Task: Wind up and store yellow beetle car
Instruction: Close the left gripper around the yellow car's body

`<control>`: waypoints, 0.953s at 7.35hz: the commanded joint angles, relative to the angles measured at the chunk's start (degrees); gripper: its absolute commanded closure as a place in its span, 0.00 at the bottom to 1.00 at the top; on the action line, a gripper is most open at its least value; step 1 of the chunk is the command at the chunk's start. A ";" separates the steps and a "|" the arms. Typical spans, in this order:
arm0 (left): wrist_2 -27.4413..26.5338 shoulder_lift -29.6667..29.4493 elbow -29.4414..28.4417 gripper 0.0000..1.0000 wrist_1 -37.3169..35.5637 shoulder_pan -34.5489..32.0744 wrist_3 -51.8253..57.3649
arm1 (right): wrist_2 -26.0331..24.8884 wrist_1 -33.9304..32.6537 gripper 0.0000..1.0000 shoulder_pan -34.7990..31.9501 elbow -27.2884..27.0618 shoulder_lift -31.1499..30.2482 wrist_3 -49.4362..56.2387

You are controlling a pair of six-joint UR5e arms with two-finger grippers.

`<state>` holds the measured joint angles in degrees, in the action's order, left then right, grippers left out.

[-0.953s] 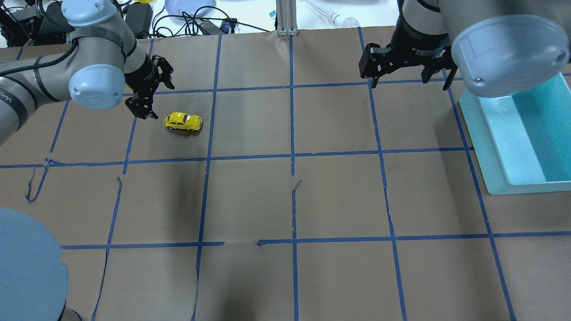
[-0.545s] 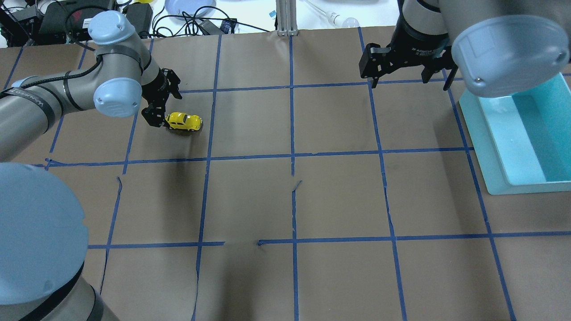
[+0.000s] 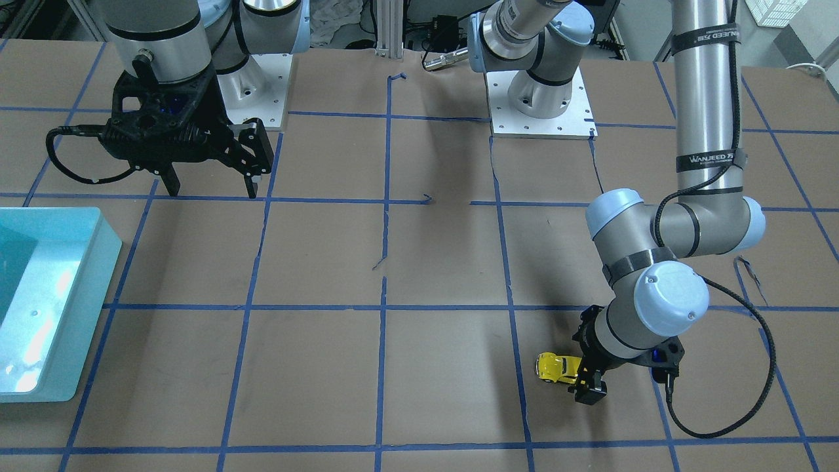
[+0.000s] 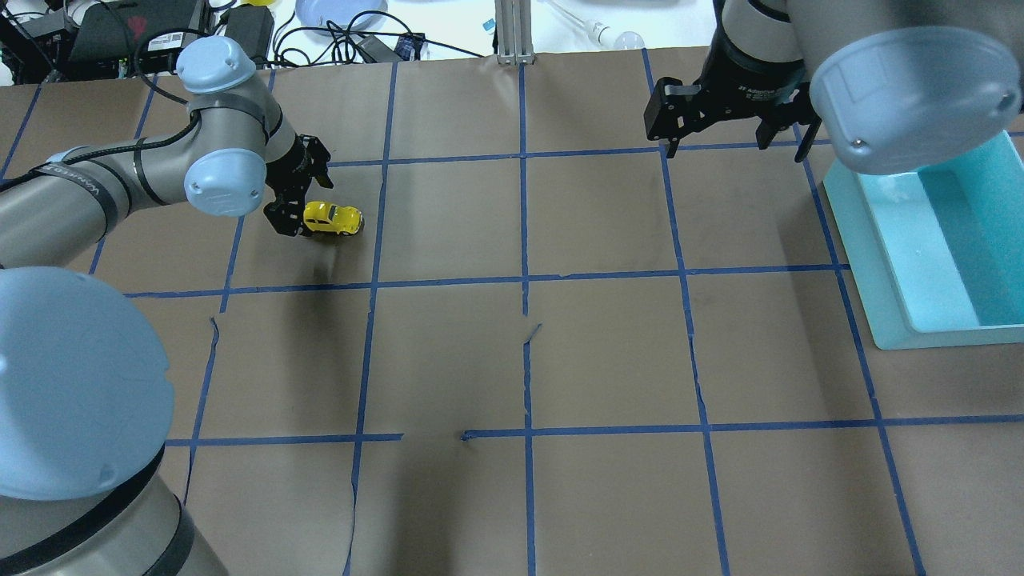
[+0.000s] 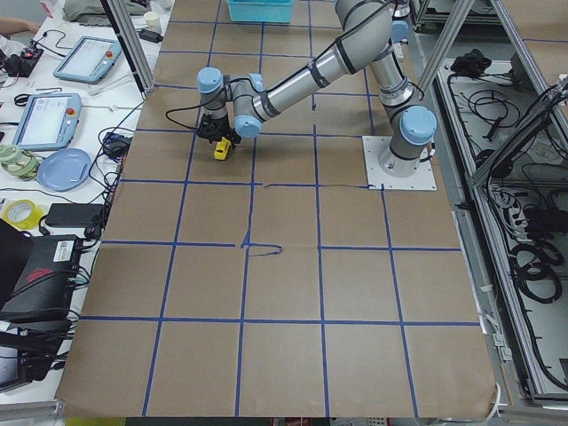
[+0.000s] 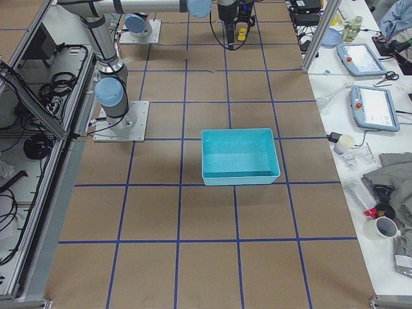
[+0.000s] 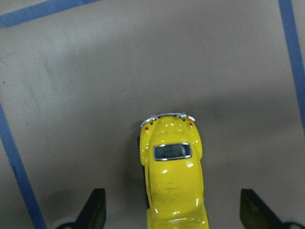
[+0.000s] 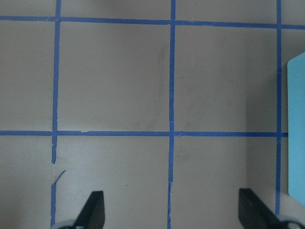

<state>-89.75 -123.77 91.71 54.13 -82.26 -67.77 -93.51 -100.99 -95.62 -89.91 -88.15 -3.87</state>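
The yellow beetle car (image 4: 334,218) stands on its wheels on the brown paper at the far left of the table. It also shows in the front view (image 3: 554,366) and the left wrist view (image 7: 173,181). My left gripper (image 4: 300,200) is open and low over the car's left end. In the left wrist view its fingers (image 7: 95,212) stand wide on either side of the car and do not touch it. My right gripper (image 4: 736,148) is open and empty, hovering at the far right; its wrist view (image 8: 174,214) shows paper and a corner of the teal bin below it.
A teal bin (image 4: 880,264) stands at the table's right edge, open side up; its corner shows in the right wrist view (image 8: 298,129). Blue tape lines grid the brown paper (image 4: 528,352). Cables and gear lie beyond the far edge.
My left arm has moved down toward the car, and its open gripper now straddles the car's left end. The car and the right arm have not moved.
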 commanded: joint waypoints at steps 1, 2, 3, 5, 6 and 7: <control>-0.07 -0.68 -0.13 0.00 0.01 0.00 -1.13 | 0.00 0.00 0.00 0.00 0.00 0.00 0.00; -0.07 -0.94 -0.30 0.14 0.01 0.00 -1.92 | 0.00 0.00 0.00 0.00 0.00 0.00 0.00; 0.01 -0.94 -0.83 0.68 -0.07 0.00 -3.23 | 0.00 0.00 0.00 0.00 0.00 0.00 0.00; 0.01 -0.94 -1.97 1.00 0.01 0.00 -3.15 | 0.00 0.00 0.00 0.00 0.00 0.00 0.00; 0.54 -0.94 -2.76 1.00 0.01 0.00 -3.24 | 0.00 0.00 0.00 0.00 0.00 0.00 0.00; 0.54 -0.68 -3.11 1.00 0.27 0.00 -3.42 | 0.00 0.00 0.00 0.00 0.00 0.00 0.00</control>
<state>-89.41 -124.65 89.21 54.20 -82.26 -70.98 -93.52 -100.99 -95.62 -89.91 -88.15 -3.87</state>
